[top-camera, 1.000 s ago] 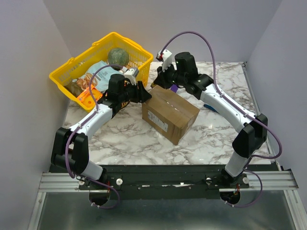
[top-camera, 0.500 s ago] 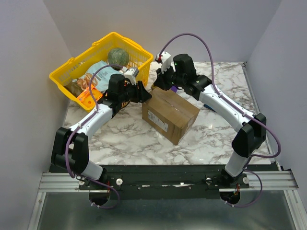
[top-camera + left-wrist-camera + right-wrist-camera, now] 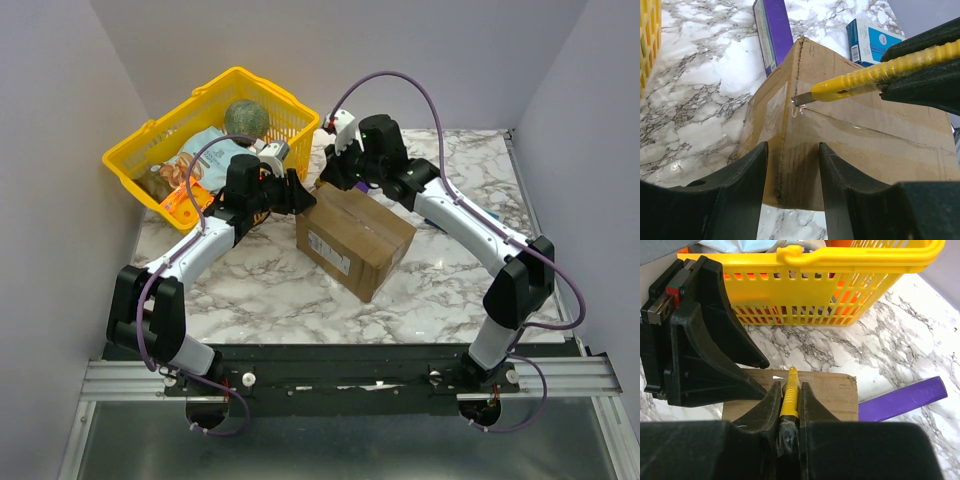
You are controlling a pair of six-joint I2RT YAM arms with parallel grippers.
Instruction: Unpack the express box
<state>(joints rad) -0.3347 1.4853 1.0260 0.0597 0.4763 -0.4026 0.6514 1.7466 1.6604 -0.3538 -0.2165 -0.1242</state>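
Observation:
The express box point(image 3: 355, 238), a brown carton with a taped seam and a side label, lies on the marble table. My right gripper point(image 3: 336, 180) is shut on a yellow utility knife point(image 3: 790, 390). In the left wrist view the knife point(image 3: 855, 82) has its blade tip on the tape at the end of the box's top seam. My left gripper point(image 3: 792, 145) is open against that same end of the box. Its fingers point(image 3: 747, 175) straddle the box's top edge there. The box top also shows in the right wrist view point(image 3: 835, 392).
A yellow basket point(image 3: 135, 170) holding groceries stands at the back left, close behind the left arm. A slim purple box point(image 3: 772, 30) and a blue-and-white box point(image 3: 870, 37) lie on the table just behind the express box. Grey walls enclose the table.
My right gripper with the knife has lowered slightly. The left arm and the box have not moved.

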